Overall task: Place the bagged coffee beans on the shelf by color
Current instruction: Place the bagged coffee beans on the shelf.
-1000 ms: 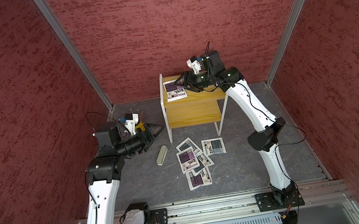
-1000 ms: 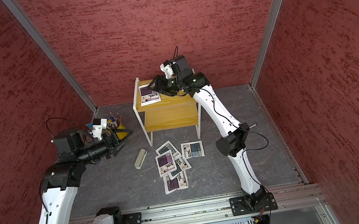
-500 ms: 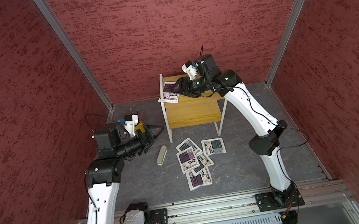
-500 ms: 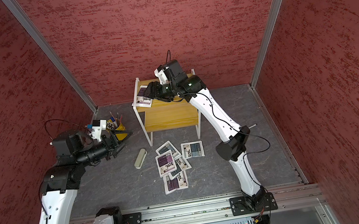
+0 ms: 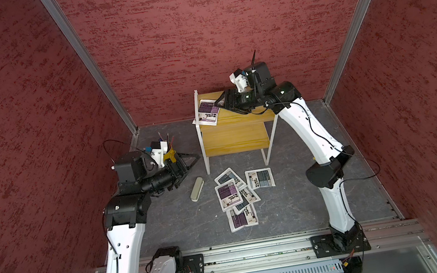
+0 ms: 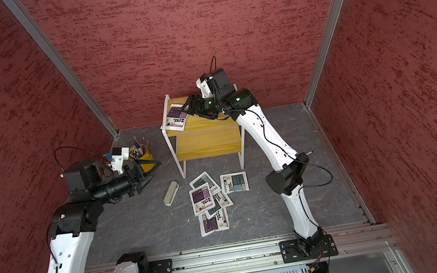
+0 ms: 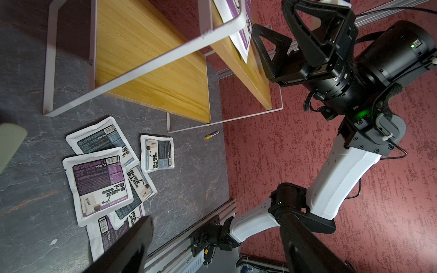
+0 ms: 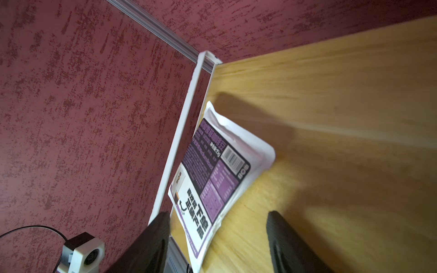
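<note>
At upper centre of both top views, we found the right gripper (image 5: 219, 103) over the top board of the shelf (image 5: 235, 140), its jaws spread and pinching nothing. One purple pouch (image 5: 207, 112) lay at the left end of that board, its edge overhanging the white frame rail. Five more pouches (image 5: 229, 195) lay on the floor at lower centre, below the shelf, four overlapped and one apart to the right. The left gripper (image 5: 191, 165) hung at centre left, jaws spread and empty, near the grey-green case (image 5: 196, 188). We judged the overhang the main hazard: a finger brushing the pouch on retreat could tip it off the board; overlapped pouches could also lift in pairs.
</note>
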You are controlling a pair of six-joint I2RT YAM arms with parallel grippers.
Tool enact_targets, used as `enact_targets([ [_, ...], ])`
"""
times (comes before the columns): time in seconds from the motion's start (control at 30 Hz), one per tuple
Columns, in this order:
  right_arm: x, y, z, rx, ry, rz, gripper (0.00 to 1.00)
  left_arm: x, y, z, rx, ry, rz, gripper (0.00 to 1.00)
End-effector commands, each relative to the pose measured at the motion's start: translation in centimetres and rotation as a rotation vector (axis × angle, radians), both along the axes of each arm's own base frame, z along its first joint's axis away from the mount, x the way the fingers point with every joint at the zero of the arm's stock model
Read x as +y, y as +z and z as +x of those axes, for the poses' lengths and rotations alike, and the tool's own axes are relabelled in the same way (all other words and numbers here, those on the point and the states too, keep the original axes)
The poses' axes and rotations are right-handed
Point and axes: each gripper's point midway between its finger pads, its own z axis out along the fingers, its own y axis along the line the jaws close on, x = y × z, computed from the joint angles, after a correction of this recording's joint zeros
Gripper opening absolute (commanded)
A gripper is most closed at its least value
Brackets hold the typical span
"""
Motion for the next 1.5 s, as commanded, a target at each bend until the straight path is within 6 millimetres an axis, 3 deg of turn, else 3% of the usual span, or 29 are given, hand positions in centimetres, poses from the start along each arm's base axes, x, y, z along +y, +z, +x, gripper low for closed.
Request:
enact_targets([
  [0.0,0.7,0.0,1.9,-0.031,0.007,0.055,0.68,0.4,-0.3,0.1,-0.001,0.015,0.022,0.88],
  [0.33,1.5,0.8,4.5,-0.055,0.004,0.171,0.68,0.6,-0.6,0.4,0.012,0.019,0.036,0.89],
  [0.47,0.1,2.9,4.7,-0.130,-0.036,0.157,0.68,0.8,-0.6,0.4,0.012,0.026,0.042,0.90],
  [0.5,-0.4,3.9,4.4,-0.159,-0.044,0.150,0.68,0.8,-0.6,0.4,0.010,0.029,0.044,0.92],
  [0.53,-0.7,4.6,4.1,-0.179,-0.051,0.145,0.68,0.9,-0.6,0.5,0.008,0.032,0.044,1.00],
  [0.63,-1.8,7.5,2.2,-0.244,-0.050,0.140,0.68,1.0,-0.5,0.5,-0.009,0.039,0.045,1.00],
  [0.73,-2.7,10.4,-1.3,-0.293,-0.018,0.123,0.68,0.9,-0.7,0.5,-0.024,0.041,0.027,1.00],
  [0.87,-2.6,10.5,-7.4,-0.275,0.083,0.042,0.69,0.6,-1.4,-0.5,-0.033,0.026,0.023,1.00],
  [1.0,-2.7,6.0,-13.4,-0.158,0.176,-0.081,0.69,-0.2,-4.2,-2.3,0.022,-0.021,0.055,1.00],
  [1.17,-5.1,-0.1,-19.8,0.007,0.153,-0.036,0.68,-2.4,-9.3,-4.4,0.101,-0.112,0.143,1.00],
  [1.3,-6.7,-6.5,-23.3,0.144,0.118,0.022,0.67,-3.4,-13.2,-5.3,0.177,-0.152,0.226,1.00],
  [1.47,-6.3,-14.2,-25.7,0.254,0.127,-0.036,0.66,-3.8,-16.0,-4.7,0.255,-0.119,0.185,1.00],
])
